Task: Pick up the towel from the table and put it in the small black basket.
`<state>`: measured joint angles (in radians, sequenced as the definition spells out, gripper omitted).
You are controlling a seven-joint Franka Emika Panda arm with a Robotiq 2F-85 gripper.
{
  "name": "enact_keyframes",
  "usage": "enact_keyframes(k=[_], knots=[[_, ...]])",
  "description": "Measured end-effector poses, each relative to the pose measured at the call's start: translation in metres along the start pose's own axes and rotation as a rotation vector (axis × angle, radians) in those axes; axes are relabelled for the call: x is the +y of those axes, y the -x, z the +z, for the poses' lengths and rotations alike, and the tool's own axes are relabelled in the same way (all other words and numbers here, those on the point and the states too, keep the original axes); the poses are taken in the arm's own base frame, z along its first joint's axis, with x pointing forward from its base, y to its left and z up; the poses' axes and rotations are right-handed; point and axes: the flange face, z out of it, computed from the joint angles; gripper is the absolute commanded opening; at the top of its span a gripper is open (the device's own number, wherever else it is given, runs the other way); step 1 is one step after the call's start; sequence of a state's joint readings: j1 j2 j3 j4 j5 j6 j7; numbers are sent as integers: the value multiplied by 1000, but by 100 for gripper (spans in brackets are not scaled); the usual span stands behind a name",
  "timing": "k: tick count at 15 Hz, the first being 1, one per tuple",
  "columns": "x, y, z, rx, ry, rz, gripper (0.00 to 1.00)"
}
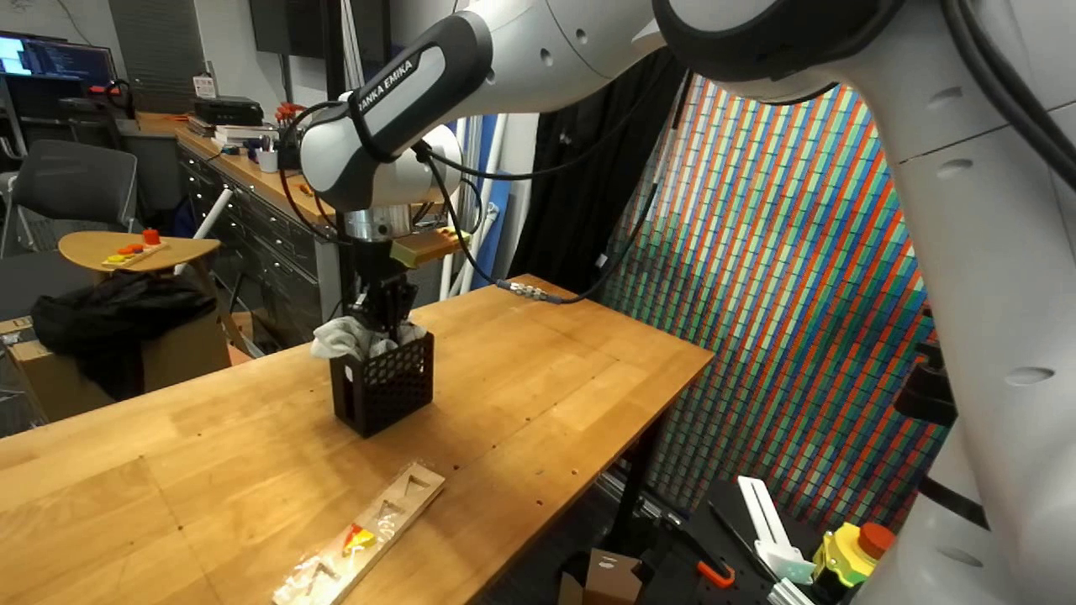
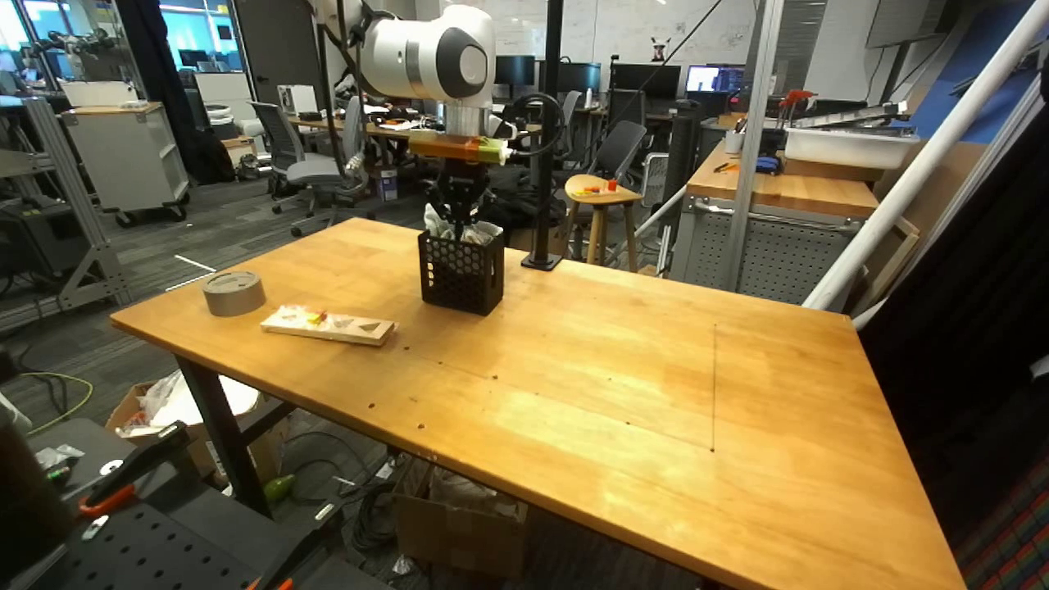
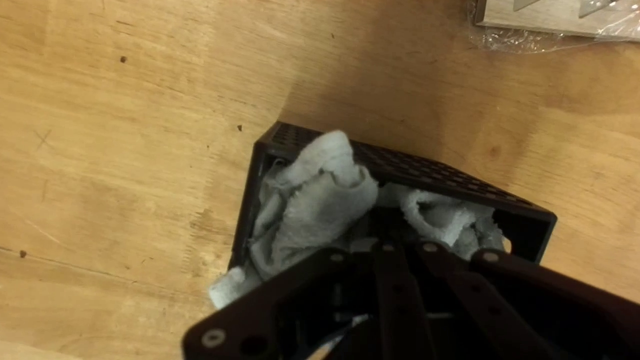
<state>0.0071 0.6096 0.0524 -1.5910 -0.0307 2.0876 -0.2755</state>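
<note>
towel [image 3: 325, 207]: bunched in black basket [image 3: 430, 175], overhanging | jaws: shut

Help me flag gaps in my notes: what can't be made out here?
Gripper: in the wrist view, darkness hides whether it grips the towel.
Black basket: in the wrist view, towel and gripper hide most of its floor.
Towel: in both exterior views, basket walls mostly hide its lower part.
Wooden board: in the wrist view, top and right edges cut it off.
</note>
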Motion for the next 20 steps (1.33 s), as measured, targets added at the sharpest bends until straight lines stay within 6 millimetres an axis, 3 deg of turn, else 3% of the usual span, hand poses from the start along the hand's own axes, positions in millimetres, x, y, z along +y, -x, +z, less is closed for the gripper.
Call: enact_keyframes(k=[7, 9, 16, 20], knots=[[-11, -12, 64, -50, -118, -37, 1], [-13, -15, 74, -62, -149, -41, 1], [-12, -18, 65, -62, -156, -39, 1], [-19, -21, 22, -30, -91, -42, 1]])
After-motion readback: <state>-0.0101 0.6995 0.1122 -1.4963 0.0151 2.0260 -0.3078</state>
